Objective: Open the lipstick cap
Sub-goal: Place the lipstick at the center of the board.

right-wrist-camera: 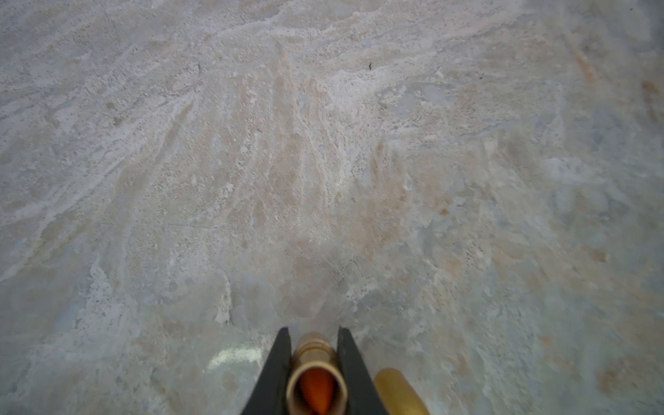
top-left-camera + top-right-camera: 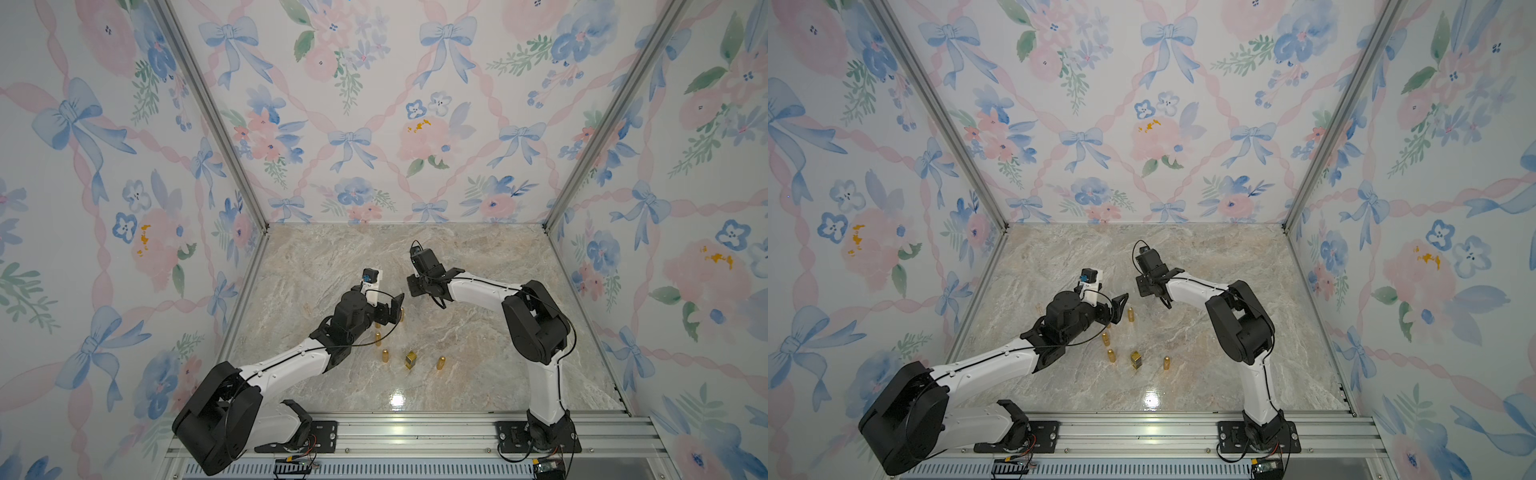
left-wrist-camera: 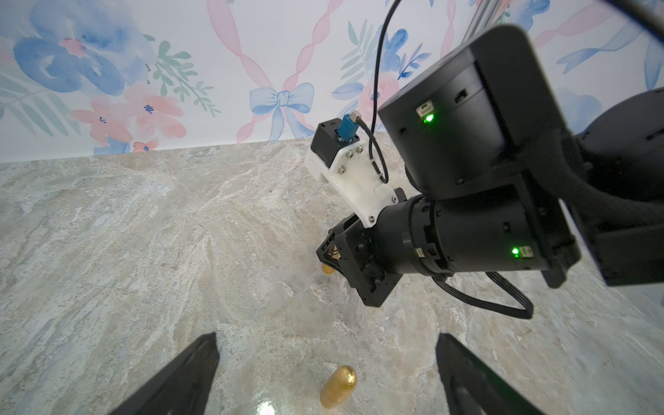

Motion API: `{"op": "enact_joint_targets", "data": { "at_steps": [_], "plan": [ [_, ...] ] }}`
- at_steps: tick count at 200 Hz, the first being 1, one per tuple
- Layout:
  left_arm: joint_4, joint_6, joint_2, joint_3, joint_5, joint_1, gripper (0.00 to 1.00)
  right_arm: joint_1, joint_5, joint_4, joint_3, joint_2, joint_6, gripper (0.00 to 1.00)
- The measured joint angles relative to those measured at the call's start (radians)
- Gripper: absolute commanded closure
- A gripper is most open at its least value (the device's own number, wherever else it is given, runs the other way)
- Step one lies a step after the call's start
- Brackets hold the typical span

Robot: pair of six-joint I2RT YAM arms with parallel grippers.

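Observation:
In the right wrist view my right gripper point(image 1: 313, 332) is shut on a gold lipstick tube point(image 1: 316, 373) with no cap on. Its open end faces the camera and the orange-red stick shows inside. A rounded gold piece point(image 1: 399, 393) lies beside the jaws. In both top views the right gripper point(image 2: 440, 302) point(image 2: 1166, 302) points down at mid-table and hides the tube. My left gripper point(image 3: 327, 337) point(image 2: 395, 311) stands open above a gold bullet-shaped piece point(image 3: 339, 386) point(image 2: 401, 314) upright on the marble. Cap or whole lipstick, I cannot tell.
Other gold bullet pieces stand nearer the front point(image 2: 377, 338) point(image 2: 385, 354) point(image 2: 440, 362), with a small gold box point(image 2: 411, 360) among them. The right arm's wrist point(image 3: 467, 230) fills one side of the left wrist view. Floral walls point(image 2: 374, 124) enclose the marble table point(image 2: 478, 365).

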Motion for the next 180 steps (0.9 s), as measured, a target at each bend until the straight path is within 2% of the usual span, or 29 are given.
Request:
{"op": "enact_joint_targets", "data": {
  "at_steps": [96,180],
  "plan": [
    [0.000,-0.005,0.000,0.001,0.000,0.000,0.02,0.005,0.022,0.068,-0.045,0.009,-0.018,0.81],
    [0.000,-0.005,0.000,0.001,0.000,0.000,0.02,0.007,0.025,0.070,-0.051,0.009,-0.033,0.70]
  ]
}}
